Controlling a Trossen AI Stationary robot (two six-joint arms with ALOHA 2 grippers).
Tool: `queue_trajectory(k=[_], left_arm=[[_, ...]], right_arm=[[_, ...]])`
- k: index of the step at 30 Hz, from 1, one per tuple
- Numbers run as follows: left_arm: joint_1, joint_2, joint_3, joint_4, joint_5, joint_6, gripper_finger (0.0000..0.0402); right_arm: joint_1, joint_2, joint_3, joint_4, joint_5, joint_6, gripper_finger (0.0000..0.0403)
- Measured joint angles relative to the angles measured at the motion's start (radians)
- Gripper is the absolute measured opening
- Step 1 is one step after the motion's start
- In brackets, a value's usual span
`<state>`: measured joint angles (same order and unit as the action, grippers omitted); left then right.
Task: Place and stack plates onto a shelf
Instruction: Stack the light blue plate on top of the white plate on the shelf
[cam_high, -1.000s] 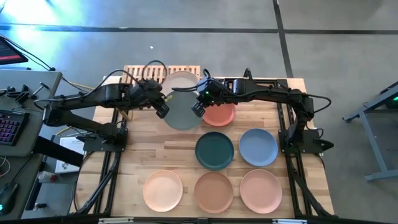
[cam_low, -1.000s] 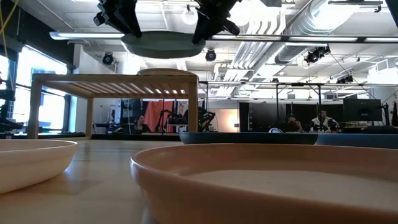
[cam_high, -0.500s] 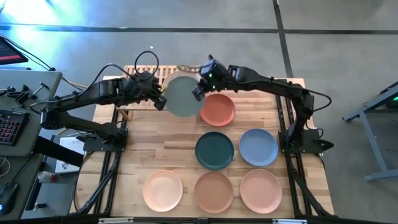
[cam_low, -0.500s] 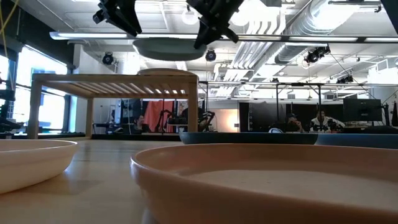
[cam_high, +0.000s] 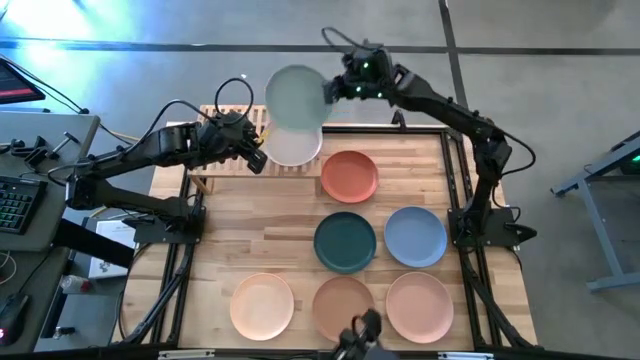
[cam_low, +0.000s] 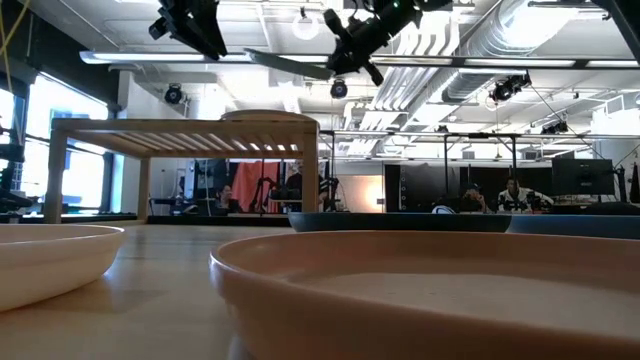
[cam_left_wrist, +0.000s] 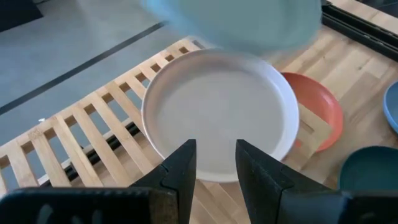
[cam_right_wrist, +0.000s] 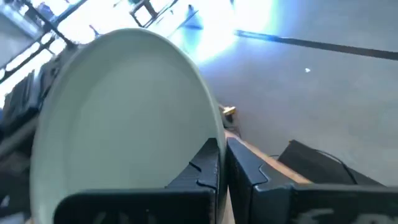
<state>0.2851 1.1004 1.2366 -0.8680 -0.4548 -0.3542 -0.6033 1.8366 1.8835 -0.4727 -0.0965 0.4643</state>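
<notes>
The sage green plate (cam_high: 294, 98) hangs high in the air over the shelf's far edge, tilted, and my right gripper (cam_high: 328, 90) is shut on it. It shows as a slanted sliver in the low view (cam_low: 288, 64). The beige plate (cam_high: 292, 147) lies flat by its base on the slatted wooden shelf (cam_high: 224, 116). My left gripper (cam_high: 256, 160) hovers open just left of the beige plate (cam_left_wrist: 217, 118), touching nothing. Terracotta (cam_high: 349, 176), dark teal (cam_high: 345, 242), light blue (cam_high: 415, 237), peach (cam_high: 262, 306), tan (cam_high: 343, 308) and pink (cam_high: 420, 307) plates rest on the table. My right gripper (cam_right_wrist: 222, 155) pinches the sage green plate's rim (cam_right_wrist: 208, 132) on the side toward the table's right, one finger on the inner face and one under it. It comes level from the right. The plate is lifted clear and tilted, stretching away from the fingers (cam_right_wrist: 208, 163).
The shelf (cam_low: 185, 130) stands at the table's far left, its left half showing bare slats (cam_left_wrist: 93, 127). The six loose plates fill the table's middle and near side in rows. A desk with a keyboard (cam_high: 15, 205) stands off the table's left.
My right gripper has risen and swung toward the far edge, carrying the sage green plate higher above the shelf and tipping it. The plate has come away from my left gripper, which has shifted slightly toward the far edge.
</notes>
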Motion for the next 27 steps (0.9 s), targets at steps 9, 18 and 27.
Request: queue_trajectory(k=[9,18,27], left_arm=[[0.022,-0.002,0.000,0.000,0.000,0.000,0.0100],[0.021,-0.024,0.000,0.001,0.000,0.027,0.0100],[0.021,-0.035,0.000,0.000,0.000,0.035,0.0100]], right_arm=[[-0.024,0.033,0.000,-0.010,-0.032,0.047,0.0000],[0.037,0.096,0.000,-0.039,-0.073,0.085,0.0000],[0.075,0.129,-0.001,-0.099,-0.017,0.095,0.0000]])
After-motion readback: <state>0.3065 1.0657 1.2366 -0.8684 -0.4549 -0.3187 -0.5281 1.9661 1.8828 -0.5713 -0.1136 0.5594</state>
